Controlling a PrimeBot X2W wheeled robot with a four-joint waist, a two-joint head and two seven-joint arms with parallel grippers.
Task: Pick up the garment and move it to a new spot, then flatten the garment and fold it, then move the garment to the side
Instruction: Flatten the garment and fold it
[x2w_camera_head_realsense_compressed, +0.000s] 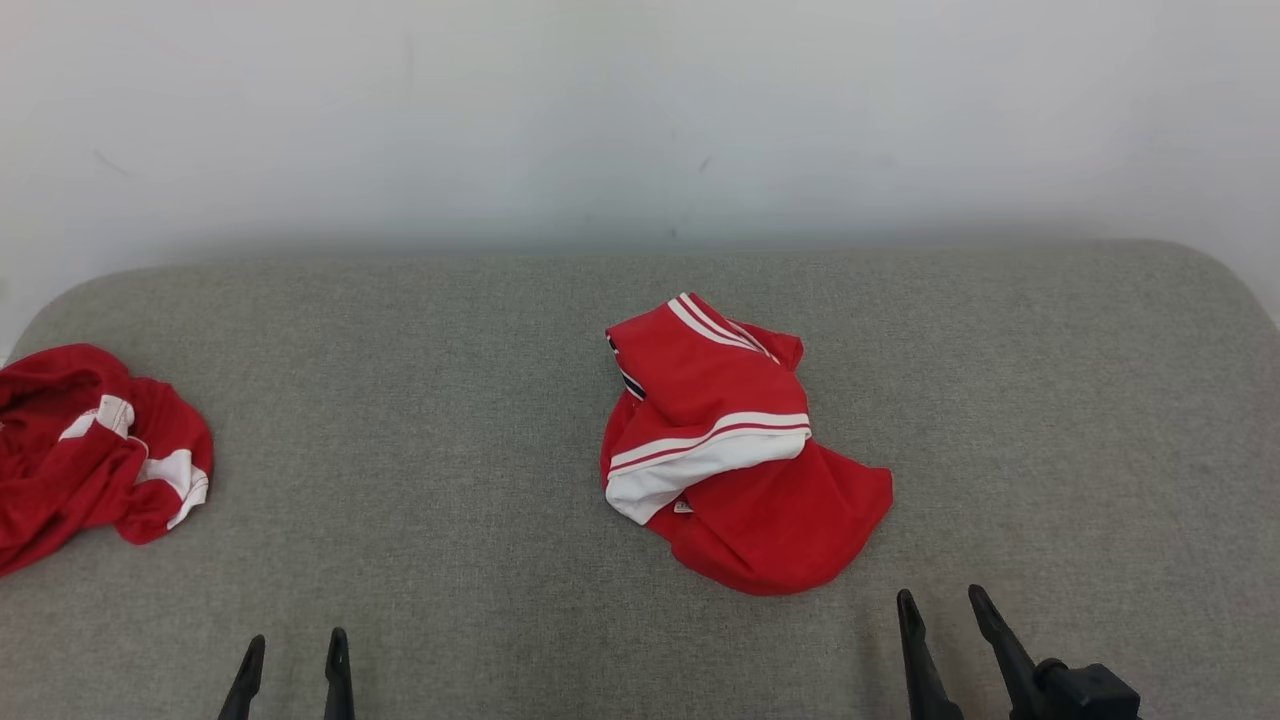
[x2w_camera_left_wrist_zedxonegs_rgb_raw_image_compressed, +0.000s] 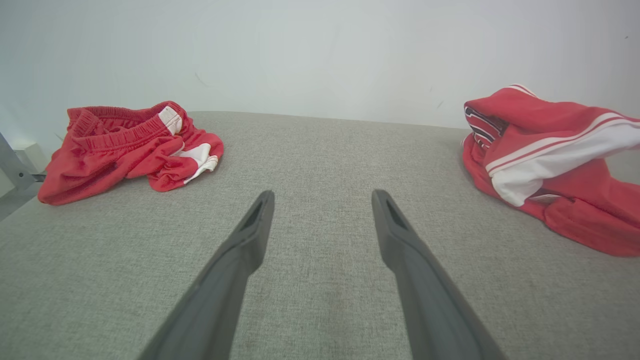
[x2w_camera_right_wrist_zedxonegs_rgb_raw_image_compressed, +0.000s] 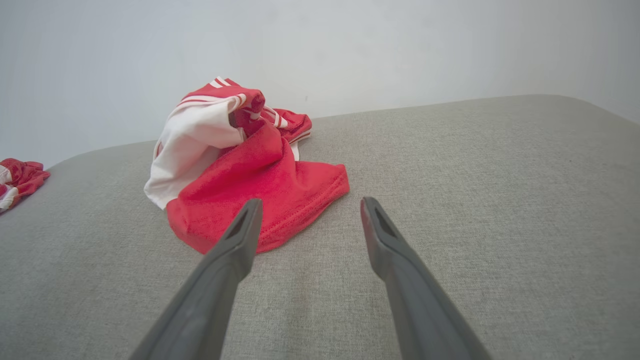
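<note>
**Two open grippers before a crumpled red garment on a grey surface**

Head view: A red garment (x2w_camera_head_realsense_compressed: 735, 450) with white stripes and a white band lies bunched up near the middle of a grey padded surface (x2w_camera_head_realsense_compressed: 420, 400). A second red garment (x2w_camera_head_realsense_compressed: 90, 450), also crumpled, sits well apart at the far left edge. A pale wall (x2w_camera_head_realsense_compressed: 640, 110) runs behind. The left gripper (x2w_camera_head_realsense_compressed: 298, 637) shows at the lower left and the right gripper (x2w_camera_head_realsense_compressed: 941, 593) at the lower right. Both have their jaws spread and hold nothing. The right gripper is near the red garment's front hem but apart from it.

Left wrist view: The left gripper (x2w_camera_left_wrist_zedxonegs_rgb_raw_image_compressed: 322, 192) has its two dark fingers wide apart over bare grey fabric. The second red garment (x2w_camera_left_wrist_zedxonegs_rgb_raw_image_compressed: 130, 145) lies to the upper left, its elastic waistband showing. The red garment (x2w_camera_left_wrist_zedxonegs_rgb_raw_image_compressed: 550, 165) is at the right edge.

Right wrist view: The right gripper (x2w_camera_right_wrist_zedxonegs_rgb_raw_image_compressed: 311, 200) has released jaws above the surface. The red garment (x2w_camera_right_wrist_zedxonegs_rgb_raw_image_compressed: 250, 170) is heaped just beyond the left finger, its white panel raised and its red hem flat on the surface. The second red garment (x2w_camera_right_wrist_zedxonegs_rgb_raw_image_compressed: 20, 175) peeks in at the far left.
</note>
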